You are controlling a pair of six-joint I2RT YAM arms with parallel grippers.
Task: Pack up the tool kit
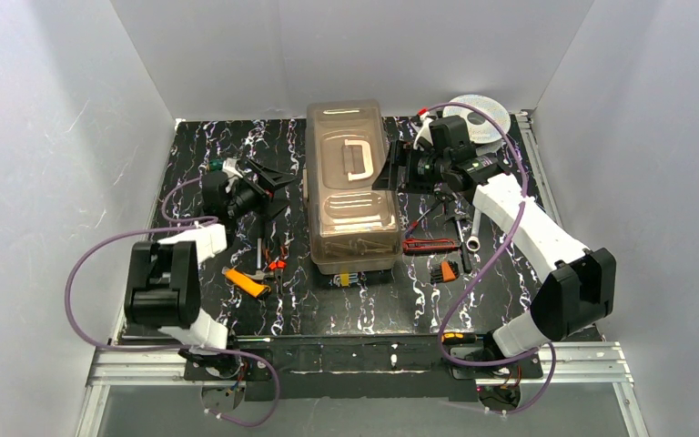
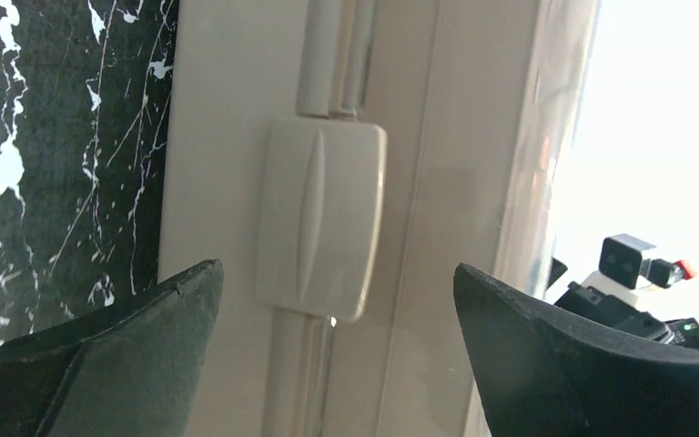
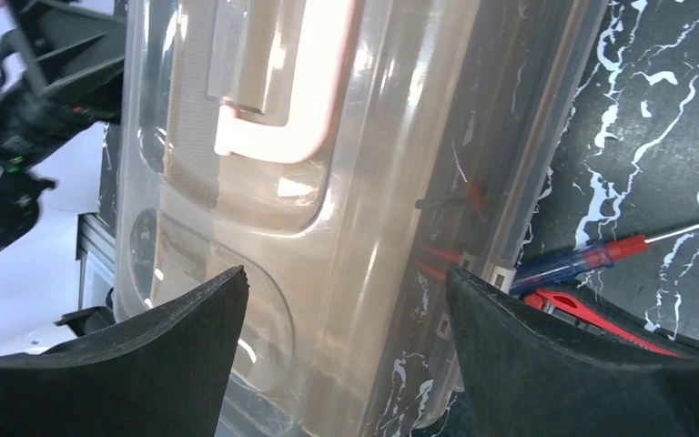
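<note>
The taupe toolbox stands in the middle of the mat with its smoky lid down and its cream handle flat on top. My left gripper is open at the box's left side. In the left wrist view its jaws stand wide apart, facing the cream side latch. My right gripper is open at the box's right side; its jaws straddle the lid's edge below the handle. Both grippers are empty.
Loose tools lie on the mat: an orange knife and pliers at the front left, a red tool, an orange and black piece and a silver wrench at the right. A blue and red screwdriver lies beside the box. A wire spool sits at the back right.
</note>
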